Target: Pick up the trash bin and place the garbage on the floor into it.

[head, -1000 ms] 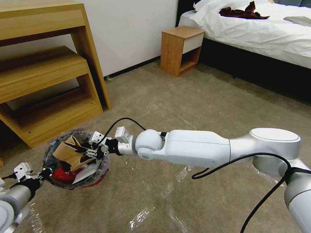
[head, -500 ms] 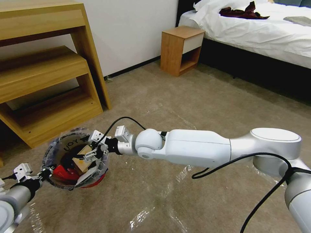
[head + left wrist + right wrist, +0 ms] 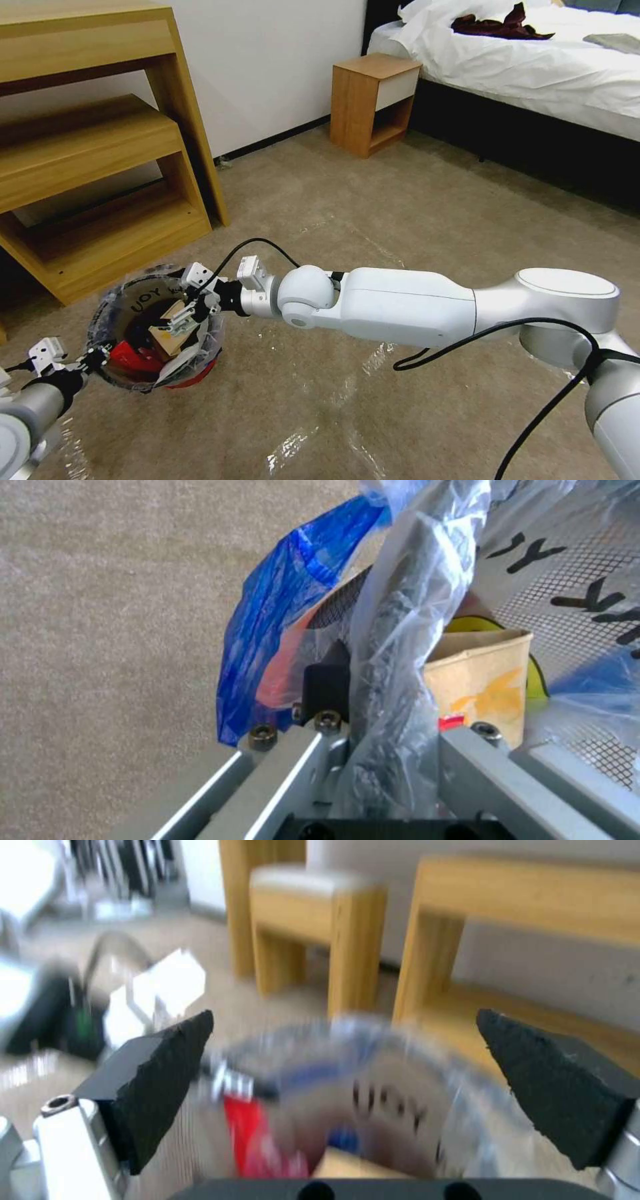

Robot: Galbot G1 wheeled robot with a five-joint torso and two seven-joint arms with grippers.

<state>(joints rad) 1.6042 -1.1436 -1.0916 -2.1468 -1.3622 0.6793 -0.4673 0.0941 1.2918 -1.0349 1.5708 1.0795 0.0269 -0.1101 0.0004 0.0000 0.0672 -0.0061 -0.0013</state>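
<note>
Beige carpet floor [image 3: 413, 200], crossed by shiny tape strips, carries a wooden shelf unit [image 3: 100, 160], a nightstand [image 3: 373, 100] and a bed [image 3: 533, 67] at the far side. We reach across with the right gripper [image 3: 188, 313], which hangs over the mouth of the trash bin [image 3: 127, 313] with its fingers [image 3: 160, 1080] spread wide and nothing between them. Directly below it inside the bin lie a small cardboard box [image 3: 170, 333], red wrappers [image 3: 130, 357] and white paper [image 3: 180, 363]. We hold the bin at its near rim with the left gripper [image 3: 93, 357]; its fingers [image 3: 327, 685] are clamped on the bin wall and its clear plastic liner [image 3: 400, 630], which bears black lettering. We see the bin at the lower left, near the shelf unit
</note>
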